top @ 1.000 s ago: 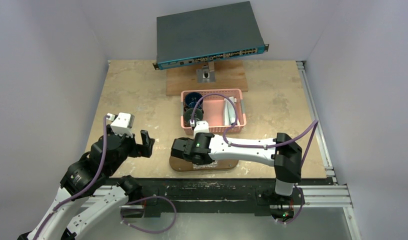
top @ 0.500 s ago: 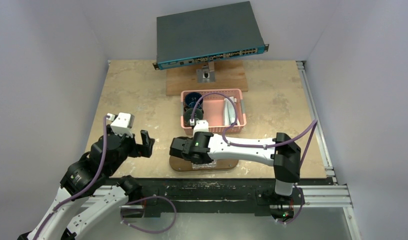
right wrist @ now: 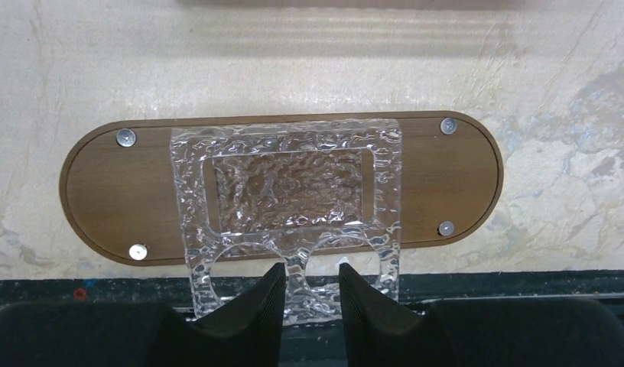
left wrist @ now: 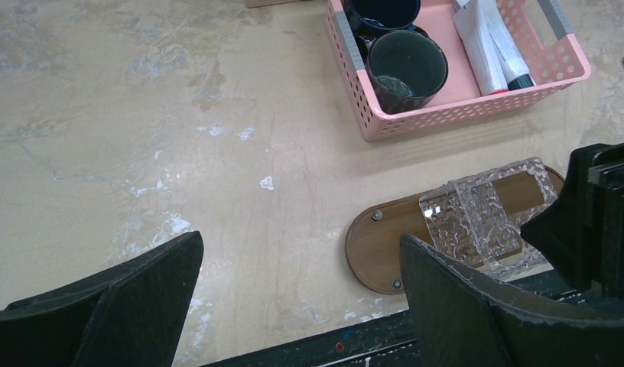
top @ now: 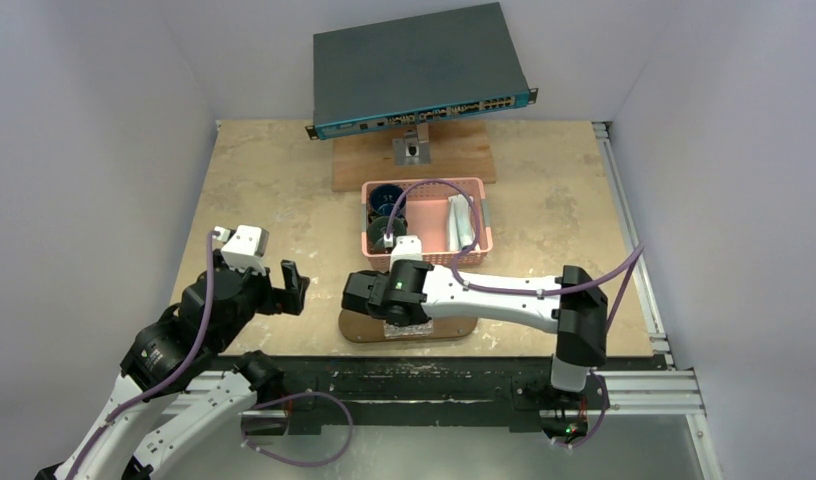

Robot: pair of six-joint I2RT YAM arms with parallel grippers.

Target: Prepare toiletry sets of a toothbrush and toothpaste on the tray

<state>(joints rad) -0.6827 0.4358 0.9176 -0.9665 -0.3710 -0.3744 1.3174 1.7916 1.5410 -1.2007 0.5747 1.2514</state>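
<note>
**Right tool point(top: 387, 315) low over the tray point(top: 355, 328)**
From above, the toiletry sets point(top: 461, 224) are seen in the pink basket point(top: 478, 250) beyond it. At the left wrist, the left tool point(left wrist: 300, 248) is spread wide, with the tray ahead and to its right. At the right wrist, the fingers point(right wrist: 255, 306) are narrowly parted astride the near edge of the clear holder point(right wrist: 286, 183) on the tray.

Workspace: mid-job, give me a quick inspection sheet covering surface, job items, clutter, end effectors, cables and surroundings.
Surface: beige mottled tabletop, scuffed white in spots.
Job's things: oblong dark-brown wooden tray at near edge, carrying a clear textured rectangular holder that overhangs towards the arms; white toiletry tubes in the pink perforated plastic basket.
Clutter: two dark mugs in that basket.
End effectors: left end effector open above bare tabletop; right end effector straddles the holder's near edge, grip unclear.
Cables: purple cable arches across the basket in the top view.
Surroundings: dark grey network switch on a stand; white walls.
</note>
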